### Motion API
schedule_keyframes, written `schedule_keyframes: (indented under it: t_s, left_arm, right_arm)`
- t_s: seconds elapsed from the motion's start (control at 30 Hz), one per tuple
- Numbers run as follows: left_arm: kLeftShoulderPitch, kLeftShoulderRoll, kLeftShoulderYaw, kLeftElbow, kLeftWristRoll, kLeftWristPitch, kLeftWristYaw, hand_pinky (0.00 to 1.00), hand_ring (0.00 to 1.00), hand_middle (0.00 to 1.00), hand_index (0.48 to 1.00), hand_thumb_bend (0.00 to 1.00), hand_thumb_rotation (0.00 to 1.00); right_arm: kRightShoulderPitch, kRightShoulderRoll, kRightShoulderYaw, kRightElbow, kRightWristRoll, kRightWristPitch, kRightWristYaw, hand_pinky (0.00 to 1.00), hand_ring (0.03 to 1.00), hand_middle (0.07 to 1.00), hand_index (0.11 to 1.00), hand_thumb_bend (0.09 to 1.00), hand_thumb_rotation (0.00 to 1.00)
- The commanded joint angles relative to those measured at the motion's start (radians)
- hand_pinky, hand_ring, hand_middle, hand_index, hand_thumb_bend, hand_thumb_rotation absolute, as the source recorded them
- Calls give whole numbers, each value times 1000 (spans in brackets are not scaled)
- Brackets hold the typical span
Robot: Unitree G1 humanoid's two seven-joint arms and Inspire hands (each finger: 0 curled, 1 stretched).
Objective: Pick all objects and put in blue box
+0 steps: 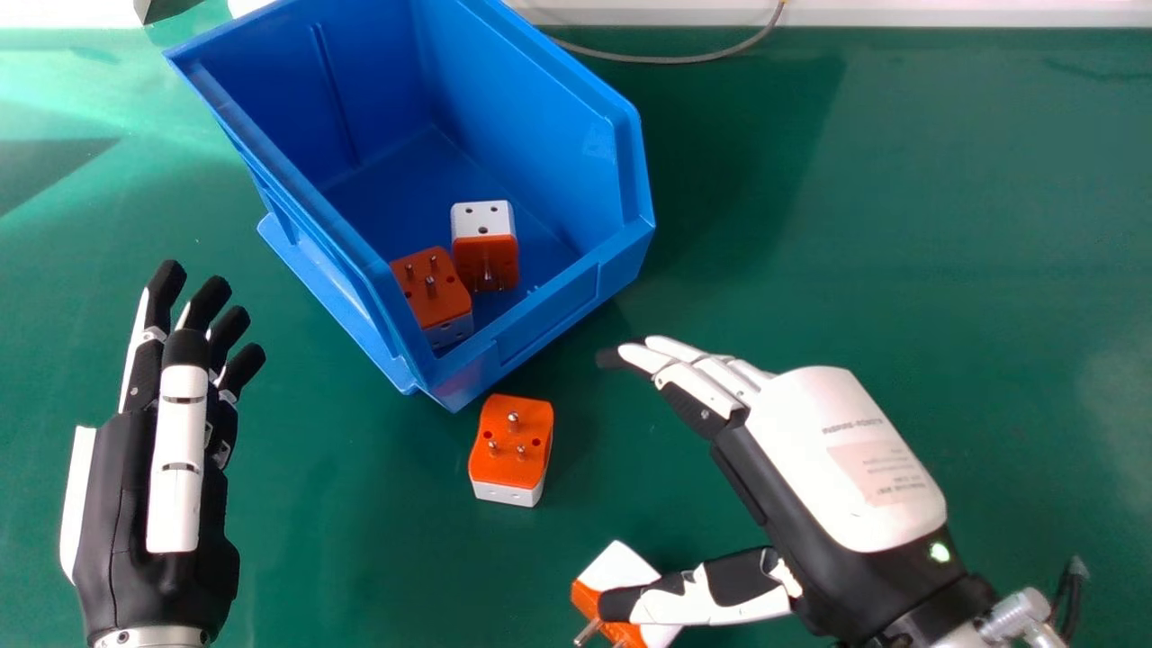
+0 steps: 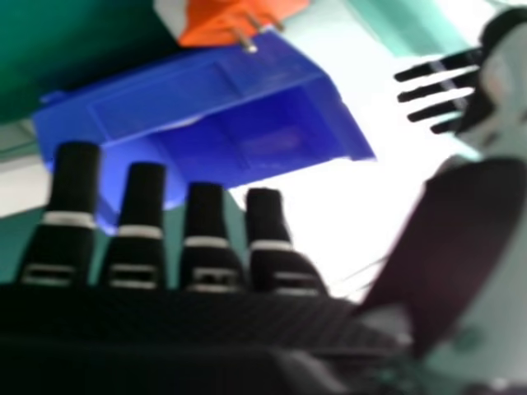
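Observation:
In the head view my right hand [image 1: 837, 450] is open at the lower right, its thumb over an orange and white plug adapter [image 1: 621, 576] near the bottom edge. A second adapter [image 1: 510, 441] lies pins up between the hands, just in front of the blue box [image 1: 634, 180]. Two more adapters, one pins up [image 1: 435, 292] and one on its side [image 1: 484, 243], rest inside the box. My left hand [image 1: 153, 504] is open at the left. In the right hand view are my right hand's straight fingers [image 2: 206, 239], the blue box [image 2: 165, 95] and an adapter [image 2: 230, 18].
Green table surface [image 1: 900, 225] spreads to the right of the box. A grey cable [image 1: 675, 59] runs along the far edge behind it. The box's raised side wall faces my left hand.

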Motion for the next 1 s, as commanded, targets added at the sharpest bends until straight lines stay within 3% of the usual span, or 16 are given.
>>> schedule_keyframes:
  t_s: [0.0,0.07,0.27,0.47,0.6,0.7,0.97]
  left_arm:
    - [6,6,-2,-18,10,-8,-1,936,942,951,969,445,826]
    - [6,5,-1,-19,3,-8,0,944,948,956,970,446,835]
    - [6,10,6,-15,-24,-18,-25,944,949,958,969,445,827]
    - [4,7,11,-15,-21,-21,-24,934,940,951,965,448,814]
    - [2,8,13,-13,-25,-28,-30,924,932,945,963,465,799]
    - [3,6,13,-23,-21,-18,-19,923,932,945,964,466,796]
    - [-3,8,17,-25,-23,-19,-12,914,928,943,963,483,784]
  right_arm:
    - [-16,7,10,16,-11,-13,-18,630,788,851,829,720,344]
    - [-23,10,17,38,-18,-13,-22,632,788,849,828,722,344]
    - [-31,7,36,73,-43,-1,-11,645,793,850,829,715,342]
    - [-34,-8,46,93,-60,3,8,659,798,853,831,706,344]
    - [-42,-20,54,114,-81,9,20,662,791,846,824,703,347]
    - [-56,-23,60,137,-96,14,12,663,791,846,824,701,351]
    - [-100,-14,75,206,-93,22,-2,655,777,830,807,714,340]
